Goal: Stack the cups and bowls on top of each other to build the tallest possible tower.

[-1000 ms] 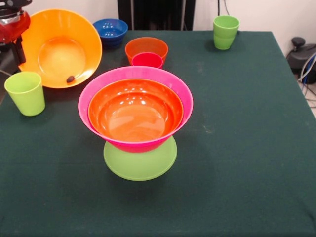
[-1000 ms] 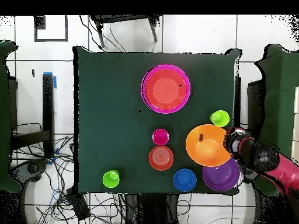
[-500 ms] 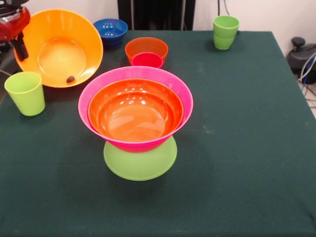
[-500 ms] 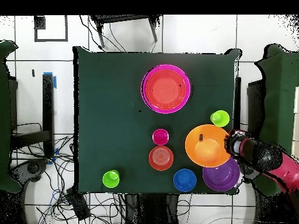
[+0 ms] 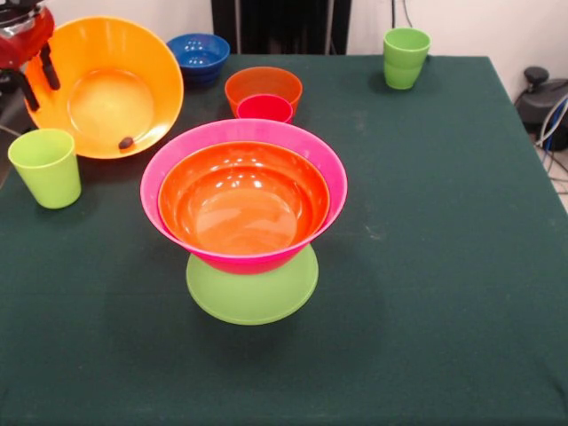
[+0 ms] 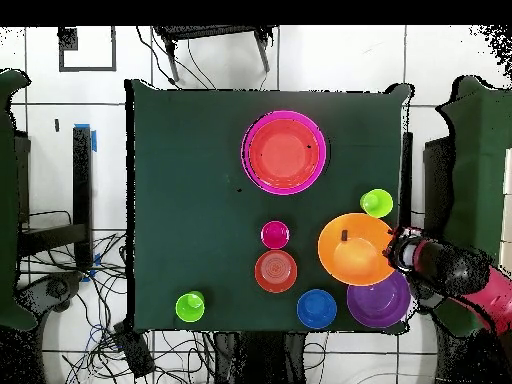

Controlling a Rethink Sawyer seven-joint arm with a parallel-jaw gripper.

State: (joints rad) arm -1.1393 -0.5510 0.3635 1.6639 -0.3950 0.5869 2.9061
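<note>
The dark green table (image 5: 461, 266) stands on white floor tiles (image 6: 340, 60) strewn with cables (image 6: 90, 300). The tower (image 5: 244, 213) sits mid-table. Toward its far left the large yellow-orange bowl (image 5: 106, 84) is tipped up, the parted fingers of the gripper (image 5: 37, 73) inside its rim; a green cup (image 5: 44, 167) stands just beside it.

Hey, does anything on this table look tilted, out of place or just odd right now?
Yes. The large yellow-orange bowl at the table's edge is tipped up on its side, by the gripper, with a small dark object lying inside it. The tower looks level.
</note>
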